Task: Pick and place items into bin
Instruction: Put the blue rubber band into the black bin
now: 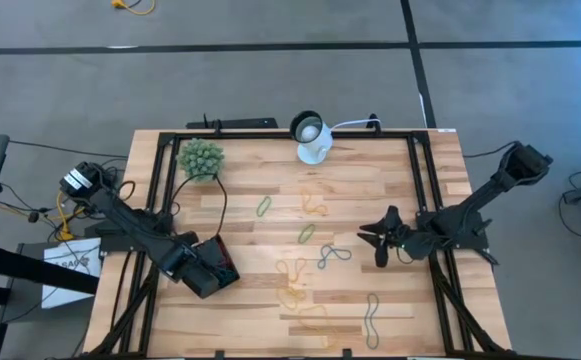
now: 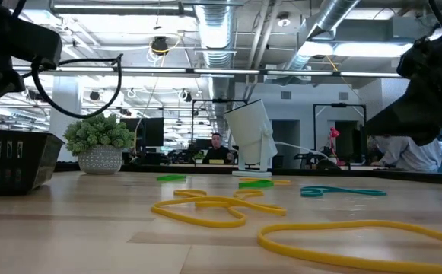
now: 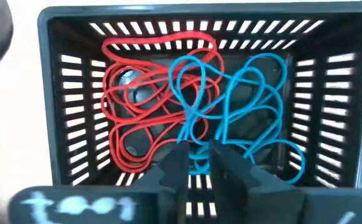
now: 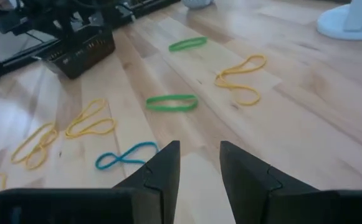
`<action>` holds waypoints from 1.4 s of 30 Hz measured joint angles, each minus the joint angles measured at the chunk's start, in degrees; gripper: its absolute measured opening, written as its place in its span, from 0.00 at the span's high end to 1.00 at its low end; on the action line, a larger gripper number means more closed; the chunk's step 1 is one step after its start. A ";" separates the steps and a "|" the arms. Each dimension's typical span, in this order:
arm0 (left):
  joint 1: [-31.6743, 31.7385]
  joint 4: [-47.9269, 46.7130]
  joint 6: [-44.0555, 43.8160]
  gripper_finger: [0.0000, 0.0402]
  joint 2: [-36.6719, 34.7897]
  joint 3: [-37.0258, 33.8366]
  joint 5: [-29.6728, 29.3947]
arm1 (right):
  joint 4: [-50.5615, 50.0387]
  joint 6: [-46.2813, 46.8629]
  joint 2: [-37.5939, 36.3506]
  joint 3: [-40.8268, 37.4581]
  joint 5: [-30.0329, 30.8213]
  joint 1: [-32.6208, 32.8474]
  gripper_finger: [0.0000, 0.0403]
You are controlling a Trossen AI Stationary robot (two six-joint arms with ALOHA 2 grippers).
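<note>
The black slotted bin (image 1: pixel 210 266) sits near the table's left edge and holds red loops (image 3: pixel 144 106) and blue loops (image 3: pixel 255 106). My left gripper (image 3: pixel 198 163) hangs over it, pointing down, its fingers a narrow gap apart with blue strands showing in that gap. My right gripper (image 1: pixel 378 243) is open, low over the table's right half, and holds nothing. Loose on the wood lie green loops (image 1: pixel 264 206) (image 4: pixel 172 102), yellow loops (image 1: pixel 292 268) (image 4: pixel 240 74) and a blue loop (image 1: pixel 333 255) (image 4: pixel 126 155) just left of the right gripper (image 4: pixel 199 155). My left gripper stands above the blue loops' near ends (image 3: pixel 196 134) inside the bin. I cannot tell whether its fingertips touch them.
A fuzzy green plant ball (image 1: pixel 201 157) in a white pot (image 2: pixel 99 160) stands at the far left. A white lamp-like device (image 1: pixel 312 140) stands at the far edge's middle. A black frame (image 1: pixel 290 134) rims the table. More loops lie near the near edge (image 1: pixel 372 318). People sit in the room behind (image 2: pixel 219 148).
</note>
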 joint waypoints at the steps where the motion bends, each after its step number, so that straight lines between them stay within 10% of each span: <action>1: 0.00 -0.02 0.01 0.85 0.00 0.00 -0.23 | 0.79 -0.36 0.41 0.00 -1.03 -0.01 0.74; 25: 1.62 1.05 13.56 0.78 0.00 7.10 -7.20 | -6.97 -12.02 35.84 25.00 -18.63 -10.64 0.74; 37: 1.62 1.08 16.18 0.78 0.00 8.46 -12.45 | -12.46 -7.70 40.09 28.81 -23.01 -13.66 0.74; 42: 1.68 2.76 16.31 0.78 0.00 8.46 -19.58 | -12.62 -7.96 40.09 28.74 -22.64 -13.64 0.90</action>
